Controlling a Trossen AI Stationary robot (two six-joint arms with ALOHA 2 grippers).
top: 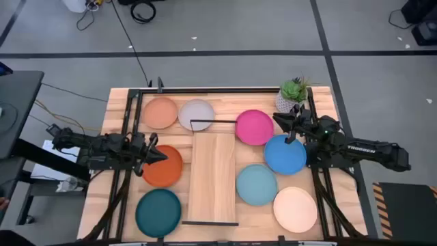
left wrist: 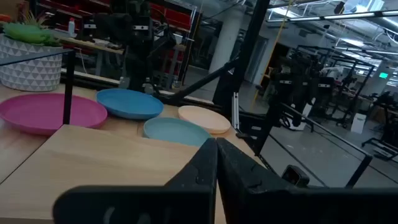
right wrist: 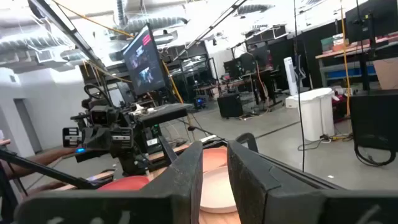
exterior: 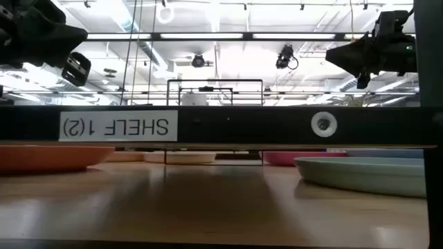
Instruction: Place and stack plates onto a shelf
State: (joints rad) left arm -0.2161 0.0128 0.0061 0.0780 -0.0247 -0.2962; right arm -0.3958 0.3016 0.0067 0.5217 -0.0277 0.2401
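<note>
The worktop [top: 321, 109] carries the bare shelf [top: 214, 174] mid-board, plates ringed around it for easy reach—dark orange plate [top: 164, 166] under the left hand [top: 161, 154] (fingers pressed together), right hand [top: 279, 120] slightly parted—both raised.

Matt, smooth plates [top: 254, 127] are laid on a pale wood table [top: 116, 109] beside a light-wood shelf [top: 214, 174] framed in thin black wire.

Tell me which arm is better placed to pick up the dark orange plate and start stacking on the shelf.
Left. The left gripper already hovers at the dark orange plate, right beside the shelf. The right gripper is across the shelf, between the magenta plate and the plant pot.
</note>
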